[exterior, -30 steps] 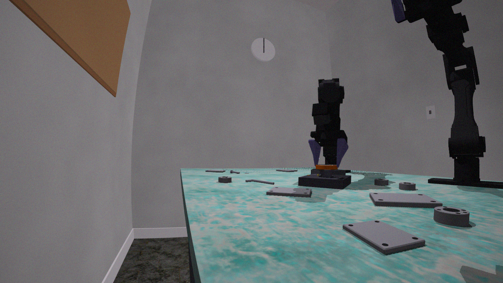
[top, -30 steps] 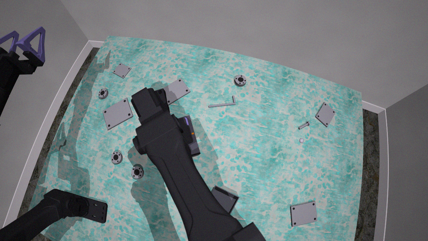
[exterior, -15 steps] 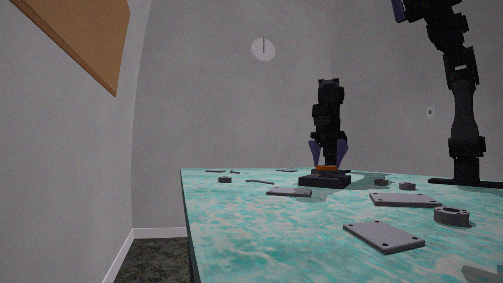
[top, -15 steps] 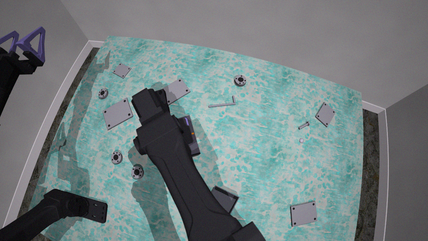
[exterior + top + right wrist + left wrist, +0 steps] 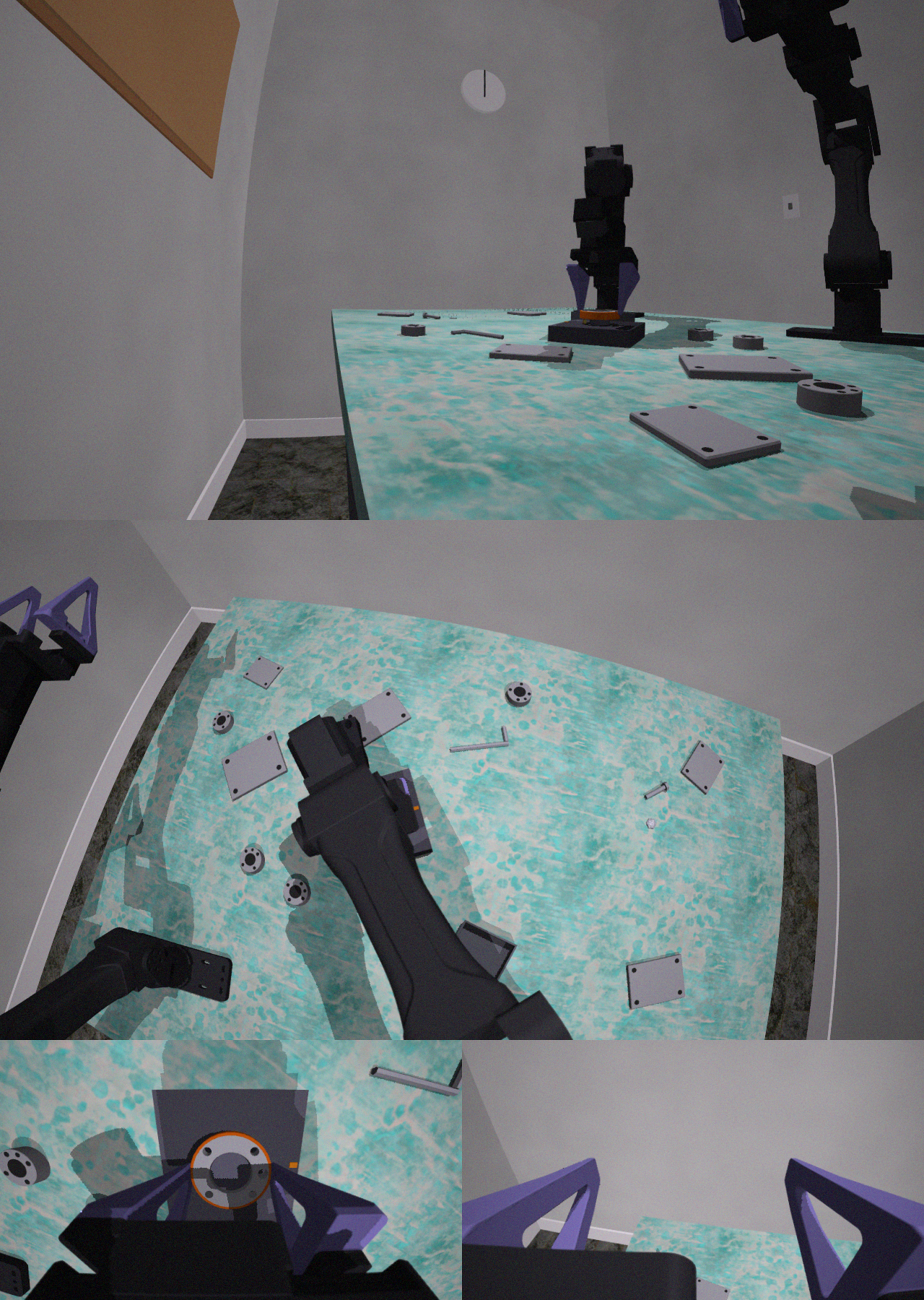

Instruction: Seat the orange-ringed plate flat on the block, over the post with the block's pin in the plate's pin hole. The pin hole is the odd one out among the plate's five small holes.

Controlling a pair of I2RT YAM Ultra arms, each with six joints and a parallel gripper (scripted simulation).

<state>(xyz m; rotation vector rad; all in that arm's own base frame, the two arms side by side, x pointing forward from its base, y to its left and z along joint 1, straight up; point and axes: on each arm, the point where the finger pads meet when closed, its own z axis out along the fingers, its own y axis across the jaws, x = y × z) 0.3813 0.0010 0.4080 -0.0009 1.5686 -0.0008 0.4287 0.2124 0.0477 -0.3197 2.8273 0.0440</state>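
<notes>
In the top view, the left fingers [image 5: 92, 617] [image 5: 731, 22] are standing open off beside the tabletop [image 5: 581, 882] [image 5: 452, 401] [image 5: 722, 1238] [image 5: 397, 1148]. The right fingers [image 5: 404, 785] [image 5: 626, 284] are mostly hiding under their arm, with the block [image 5: 421, 843] [image 5: 597, 334] [image 5: 231, 1112] partly showing below them.

In the exterior view, the right fingers are pointing down and gripping the orange-ringed plate [image 5: 599, 315] [image 5: 231, 1142] between their tips, over the block. A hex key [image 5: 478, 747] [image 5: 478, 334] [image 5: 415, 1081] is lying in front of them, off to the picture's left.

In the left wrist view, the fingers are spreading wide with nothing between them.

In the right wrist view, the fingers are pressing the plate's rim from both sides; the post [image 5: 225, 1166] is showing through its central hole. Whether the pin is sitting in the pin hole, I cannot tell
</notes>
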